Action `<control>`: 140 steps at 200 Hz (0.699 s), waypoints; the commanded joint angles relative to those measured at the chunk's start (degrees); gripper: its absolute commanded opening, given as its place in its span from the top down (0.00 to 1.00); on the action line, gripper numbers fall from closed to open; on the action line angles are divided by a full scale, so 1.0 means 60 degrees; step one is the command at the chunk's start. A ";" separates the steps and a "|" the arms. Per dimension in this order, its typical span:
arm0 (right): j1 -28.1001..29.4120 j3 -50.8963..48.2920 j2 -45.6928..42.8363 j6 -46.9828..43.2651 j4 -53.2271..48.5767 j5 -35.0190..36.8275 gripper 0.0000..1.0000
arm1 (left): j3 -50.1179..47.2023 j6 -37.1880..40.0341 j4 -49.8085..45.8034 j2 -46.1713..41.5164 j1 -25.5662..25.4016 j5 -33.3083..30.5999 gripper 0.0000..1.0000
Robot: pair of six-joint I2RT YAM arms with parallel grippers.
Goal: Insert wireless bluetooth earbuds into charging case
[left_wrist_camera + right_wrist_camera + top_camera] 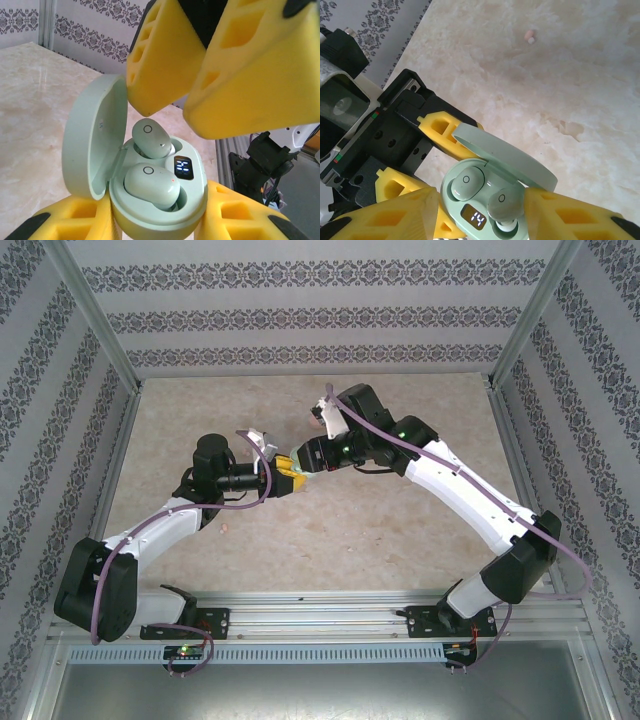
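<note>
Clearly the left gripper [155, 225] is clamped narrow on the mint-green oval plastic charging case [150, 215]. It appears to hold the case above the beige marbled table [30, 100], with the hinged lid [90, 135] swung open to the left. Both mint-green pebble-shaped earbuds are in the case. The nearer earbud [150, 182] lies low in its well, while the farther earbud [150, 137] looks tilted and proud of its well, beside the small lit display [183, 167]. Just above and to the right, the right gripper [182, 107] hangs with its yellow fingers [165, 60] parted and nothing between them, one tip close to the lid's edge. The risk is that farther earbud: if it isn't fully seated, a brush from a withdrawing fingertip could flick it out or nudge the lid down onto it. A sideways knock could also twist the case in that thin grip. Farther right, in the right wrist view, a small pink piece [530, 36] lies on the table, well apart and too small to identify.
</note>
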 commanded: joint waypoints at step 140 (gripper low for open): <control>0.1063 0.0922 0.0420 0.1382 -0.1248 0.2731 0.58 | 0.0110 0.0788 -0.0506 -0.0259 -0.0108 0.0147 0.88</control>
